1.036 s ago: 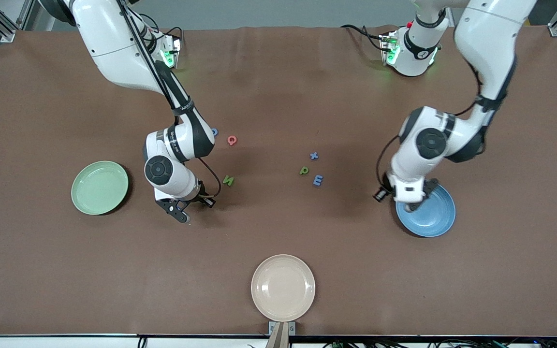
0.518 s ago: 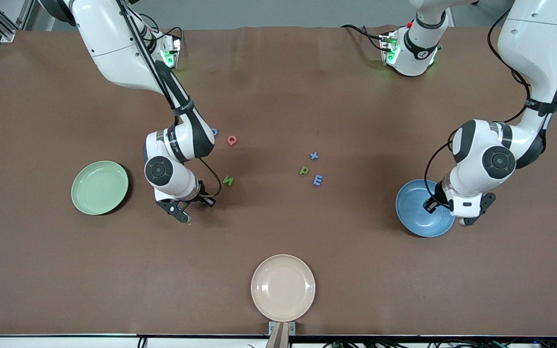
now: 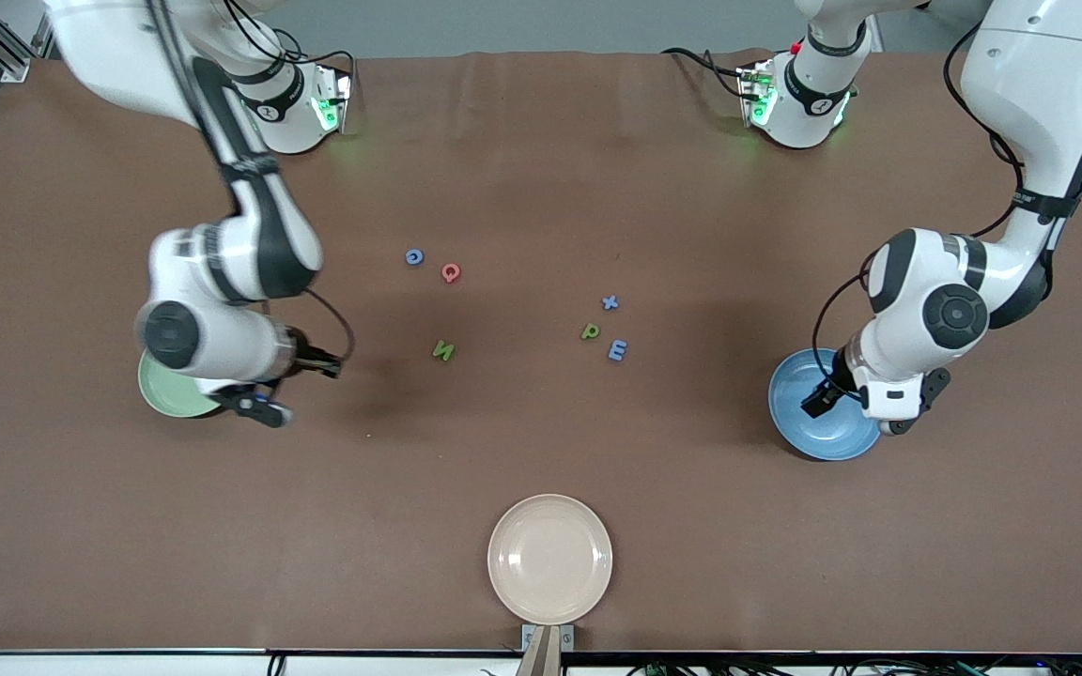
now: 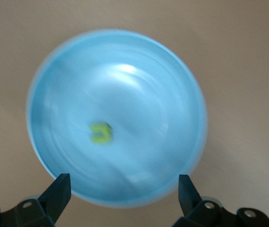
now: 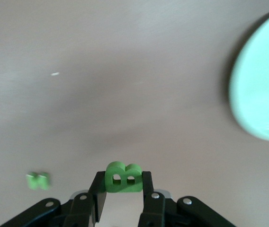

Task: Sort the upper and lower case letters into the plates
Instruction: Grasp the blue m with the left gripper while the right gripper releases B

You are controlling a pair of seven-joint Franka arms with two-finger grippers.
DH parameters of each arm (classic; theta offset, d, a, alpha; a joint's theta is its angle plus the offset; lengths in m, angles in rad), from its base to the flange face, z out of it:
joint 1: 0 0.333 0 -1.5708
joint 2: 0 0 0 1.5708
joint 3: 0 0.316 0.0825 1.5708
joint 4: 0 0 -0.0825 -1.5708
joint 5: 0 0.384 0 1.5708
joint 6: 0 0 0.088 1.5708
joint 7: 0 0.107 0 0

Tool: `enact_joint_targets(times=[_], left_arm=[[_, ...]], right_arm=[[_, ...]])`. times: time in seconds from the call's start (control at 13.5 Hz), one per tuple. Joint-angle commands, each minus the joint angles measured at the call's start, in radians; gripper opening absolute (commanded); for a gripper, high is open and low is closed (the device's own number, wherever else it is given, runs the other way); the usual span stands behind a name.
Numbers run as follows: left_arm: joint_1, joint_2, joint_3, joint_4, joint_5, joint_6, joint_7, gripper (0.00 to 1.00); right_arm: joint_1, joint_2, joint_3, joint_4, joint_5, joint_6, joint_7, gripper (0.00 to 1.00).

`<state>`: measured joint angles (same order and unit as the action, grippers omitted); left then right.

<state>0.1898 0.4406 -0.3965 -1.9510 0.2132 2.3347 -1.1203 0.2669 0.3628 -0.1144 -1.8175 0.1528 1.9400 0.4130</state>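
My right gripper (image 5: 123, 191) is pinching a green letter B (image 5: 123, 177) between its fingertips; the piece sits upright in the jaws, its two holes visible in the right wrist view. In the front view this gripper (image 3: 259, 406) hangs over the table just beside the mint green plate (image 3: 165, 394), at about 3 o'clock from the plate's rim, and the arm's wrist covers most of that plate. In the right wrist view the mint plate (image 5: 262, 85) lies apart from the held B, not under it.

My left gripper (image 4: 125, 189) is spread wide, holding nothing. It hangs over the blue plate (image 4: 115, 85), and a small green letter (image 4: 100, 133) lies in that plate, near its middle, between and ahead of the parted fingertips and clear of both. I cannot read which letter it is. In the front view the left gripper (image 3: 890, 421) is over about the middle of the blue plate (image 3: 799, 427).

Loose letters on the table, taken from the green N (image 3: 444, 351):
- blue c (image 3: 415, 256), at 11 o'clock
- red Q (image 3: 450, 273), at 12 o'clock, just beside the c
- green p (image 3: 590, 330), at 3 o'clock
- blue x (image 3: 610, 302), at 1 o'clock from the p
- blue E (image 3: 617, 350), at 4 o'clock from the p

The cream plate (image 3: 522, 591) lies near the table's front edge.
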Motion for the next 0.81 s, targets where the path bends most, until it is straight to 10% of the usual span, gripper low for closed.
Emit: enact_joint_targets(times=[0.0, 0.74], left_arm=[[-0.071, 0.018, -0.062, 0.049, 0.009, -0.031, -0.177, 1.00], [-0.372, 0.208, -0.054, 0.116, 0.058, 0.067, -0.792, 0.99]], right_arm=[[-0.136, -0.137, 0.021, -0.162, -0.061, 0.014, -0.211, 0.14], [-0.374, -0.070, 0.021, -0.436, -0.084, 0.511, -0.712, 0.16]])
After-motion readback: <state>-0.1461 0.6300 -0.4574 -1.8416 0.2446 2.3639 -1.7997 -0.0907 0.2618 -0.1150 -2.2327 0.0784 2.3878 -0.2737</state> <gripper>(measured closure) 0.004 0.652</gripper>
